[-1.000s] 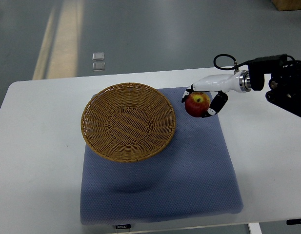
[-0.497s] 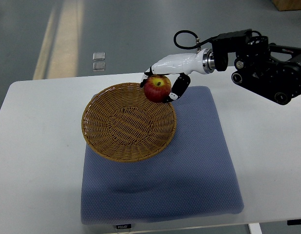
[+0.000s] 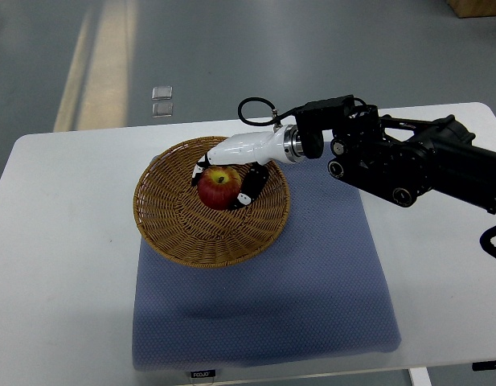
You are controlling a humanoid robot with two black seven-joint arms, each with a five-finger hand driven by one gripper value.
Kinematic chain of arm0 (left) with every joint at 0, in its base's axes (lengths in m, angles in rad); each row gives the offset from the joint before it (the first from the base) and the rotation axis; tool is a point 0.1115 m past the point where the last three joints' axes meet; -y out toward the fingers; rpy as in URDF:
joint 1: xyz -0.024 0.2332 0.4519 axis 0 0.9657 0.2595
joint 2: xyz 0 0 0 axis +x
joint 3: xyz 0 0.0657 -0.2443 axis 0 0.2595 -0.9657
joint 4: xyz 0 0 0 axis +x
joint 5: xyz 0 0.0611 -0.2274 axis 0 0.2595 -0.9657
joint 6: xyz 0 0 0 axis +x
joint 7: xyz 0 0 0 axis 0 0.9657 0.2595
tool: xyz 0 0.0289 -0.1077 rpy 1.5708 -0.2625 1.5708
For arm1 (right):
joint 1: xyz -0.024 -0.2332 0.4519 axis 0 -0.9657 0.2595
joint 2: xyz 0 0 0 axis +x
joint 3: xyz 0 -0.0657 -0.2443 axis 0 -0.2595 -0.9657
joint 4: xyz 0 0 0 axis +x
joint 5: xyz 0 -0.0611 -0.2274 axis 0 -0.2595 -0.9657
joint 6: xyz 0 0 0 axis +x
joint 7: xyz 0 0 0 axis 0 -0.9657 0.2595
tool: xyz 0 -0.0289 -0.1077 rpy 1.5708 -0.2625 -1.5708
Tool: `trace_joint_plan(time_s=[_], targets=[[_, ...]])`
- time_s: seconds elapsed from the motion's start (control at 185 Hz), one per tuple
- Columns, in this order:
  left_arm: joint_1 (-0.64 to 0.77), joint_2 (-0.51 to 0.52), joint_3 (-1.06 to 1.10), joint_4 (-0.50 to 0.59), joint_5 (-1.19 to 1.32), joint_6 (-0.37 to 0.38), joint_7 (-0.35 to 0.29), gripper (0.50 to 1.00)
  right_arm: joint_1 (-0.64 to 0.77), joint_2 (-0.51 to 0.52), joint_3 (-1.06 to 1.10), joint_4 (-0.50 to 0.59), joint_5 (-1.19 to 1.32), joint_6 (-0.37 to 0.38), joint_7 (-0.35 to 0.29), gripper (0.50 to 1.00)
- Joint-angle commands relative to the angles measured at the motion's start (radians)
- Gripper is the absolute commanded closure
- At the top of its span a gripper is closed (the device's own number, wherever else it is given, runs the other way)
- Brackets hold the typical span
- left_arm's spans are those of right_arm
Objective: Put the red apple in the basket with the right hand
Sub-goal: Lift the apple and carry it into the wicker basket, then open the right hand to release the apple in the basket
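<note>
**Inspector:** Table [image 3: 63, 241] bare on the left side; no left arm visible. Moving right, wicker basket [image 3: 163, 233] sits partly on the blue mat [image 3: 312, 297]. Red apple [image 3: 219, 187] is over the basket's bowl, right of centre, enclosed by the right hand [image 3: 228, 174], fingers curled around it from above and the side.

**Assistant:** Is it resting on the weave?

**Inspector:** Cannot tell; it looks low, contact not confirmed.

**Assistant:** Risks?

**Inspector:** If the fingers spread while the fruit hangs clear, it could drop, roll on the sloped weave, possibly bounce. A finger catching the weave on withdrawal might drag the light basket.

**Assistant:** Obstructions?

**Inspector:** None inside the basket. Far rim lies under the forearm [image 3: 384, 157], so withdrawal should lift first. Mat beyond carries nothing.
</note>
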Motion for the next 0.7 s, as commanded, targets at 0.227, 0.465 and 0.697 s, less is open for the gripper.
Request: trace_joint_plan(time_s=[0.227, 0.465, 0.697], targets=[[0.0, 0.0, 0.0, 0.0, 0.0, 0.0, 0.0, 0.5, -0.036, 0.077, 0.0, -0.091, -0.001, -0.038, 0.0, 0.789], [0.0, 0.0, 0.0, 0.0, 0.0, 0.0, 0.0, 0.5, -0.041, 0.089, 0.002, -0.102, -0.001, -0.049, -0.014, 0.775], [0.0, 0.0, 0.0, 0.0, 0.0, 0.0, 0.0, 0.5, -0.05, 0.093, 0.002, -0.102, 0.005, -0.059, -0.014, 0.679]])
